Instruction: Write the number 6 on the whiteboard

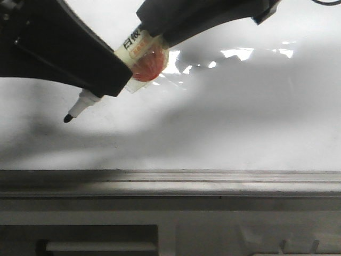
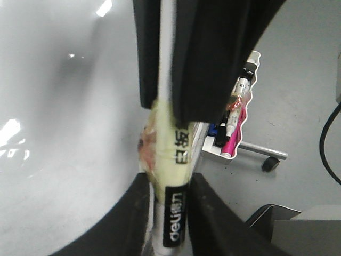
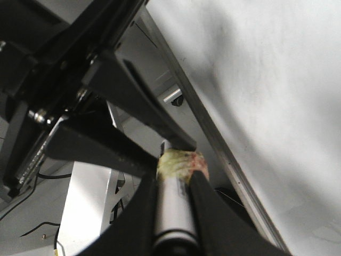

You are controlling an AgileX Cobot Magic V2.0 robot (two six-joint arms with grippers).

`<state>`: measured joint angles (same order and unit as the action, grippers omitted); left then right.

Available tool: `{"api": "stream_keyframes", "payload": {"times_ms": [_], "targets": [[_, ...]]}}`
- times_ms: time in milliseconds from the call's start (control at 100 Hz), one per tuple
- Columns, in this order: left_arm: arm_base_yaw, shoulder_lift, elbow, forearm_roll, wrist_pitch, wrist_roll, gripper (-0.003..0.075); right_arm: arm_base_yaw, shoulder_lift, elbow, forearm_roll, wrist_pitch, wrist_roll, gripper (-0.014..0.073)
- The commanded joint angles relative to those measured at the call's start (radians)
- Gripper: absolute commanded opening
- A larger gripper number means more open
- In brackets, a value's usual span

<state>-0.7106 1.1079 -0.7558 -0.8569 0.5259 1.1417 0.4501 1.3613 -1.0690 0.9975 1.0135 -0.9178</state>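
Note:
A white marker [image 1: 139,53] wrapped in yellowish tape is held by both grippers in front of the whiteboard [image 1: 240,117]. My left gripper [image 1: 114,80] is shut on its lower barrel, and the black tip [image 1: 68,118] sticks out below it, in the air, well clear of the board. My right gripper [image 1: 154,34] is shut on the upper end. In the left wrist view the labelled barrel [image 2: 173,213] sits between my left gripper's [image 2: 169,197] fingers. In the right wrist view the barrel [image 3: 171,208] is clamped by my right gripper [image 3: 173,186]. The number 6 does not show on the visible board.
A grey metal rail [image 1: 170,181] edges the board's bottom, with a dark cabinet front [image 1: 96,240] below it. A white tray of markers [image 2: 234,122] on a wheeled stand [image 2: 270,162] stands beside the board. A black cable [image 2: 326,144] and a white frame [image 3: 90,202] are on the floor.

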Motion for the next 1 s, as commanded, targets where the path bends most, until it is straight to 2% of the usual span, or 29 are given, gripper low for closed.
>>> {"api": "stream_keyframes", "payload": {"times_ms": [0,50,100,140,450,600,850,990], "targets": [[0.014,-0.036,-0.048,-0.067,-0.027,0.000,0.0392,0.000,-0.036,-0.031,0.069,0.003,-0.019,-0.0063],[0.032,-0.052,-0.053,-0.091,-0.025,0.000,0.0522,0.000,-0.051,-0.027,0.066,-0.013,-0.020,-0.0057],[0.057,-0.073,-0.055,-0.110,-0.025,-0.003,0.0591,0.000,-0.073,-0.014,0.062,-0.042,-0.020,-0.0048],[0.084,-0.094,-0.055,-0.116,-0.017,-0.006,0.0611,0.000,-0.099,-0.002,0.057,-0.076,-0.020,-0.0048],[0.342,-0.296,0.026,-0.181,0.006,-0.036,0.0536,0.000,-0.371,0.198,0.046,-0.474,-0.022,-0.0048],[0.446,-0.375,0.079,-0.210,0.001,-0.036,0.0511,0.000,-0.408,0.228,0.042,-0.607,-0.023,-0.0048],[0.503,-0.404,0.097,-0.227,-0.001,-0.036,0.0511,0.000,-0.350,0.228,0.042,-0.760,-0.024,-0.0048],[0.503,-0.404,0.097,-0.251,-0.005,-0.036,0.0511,0.000,-0.289,0.228,0.042,-0.742,-0.025,-0.0047]]}}
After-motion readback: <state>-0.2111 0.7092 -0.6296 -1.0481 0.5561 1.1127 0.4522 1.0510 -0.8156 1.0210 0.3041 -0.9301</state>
